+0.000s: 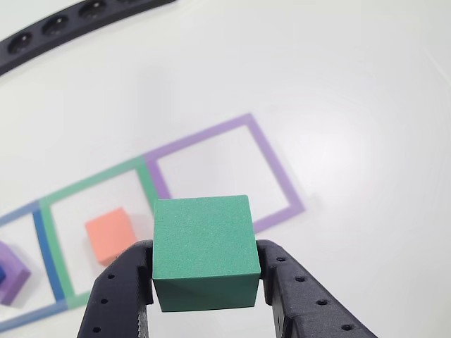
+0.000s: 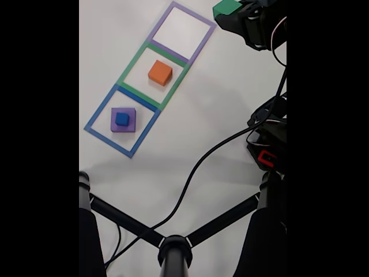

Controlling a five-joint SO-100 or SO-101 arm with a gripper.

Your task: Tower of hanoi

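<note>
My gripper (image 1: 206,271) is shut on the green block (image 1: 204,250), held above the white table near the purple tape outline (image 1: 278,176). In the fixed view the green block (image 2: 226,8) sits in the gripper (image 2: 230,12) at the top, to the right of the purple outline (image 2: 183,29). The salmon-orange block (image 1: 109,235) lies inside the green tape outline (image 1: 49,232); the fixed view shows this block (image 2: 160,72) in the middle square. The purple block (image 2: 123,120) rests in the blue outline (image 2: 98,115) with the blue cube (image 2: 121,119) on top.
A black bar with round holes (image 1: 63,28) lies at the far upper left of the other view. In the fixed view a black cable (image 2: 202,167) runs across the table and a black stand (image 2: 173,248) fills the bottom. The arm's base (image 2: 268,144) stands at the right.
</note>
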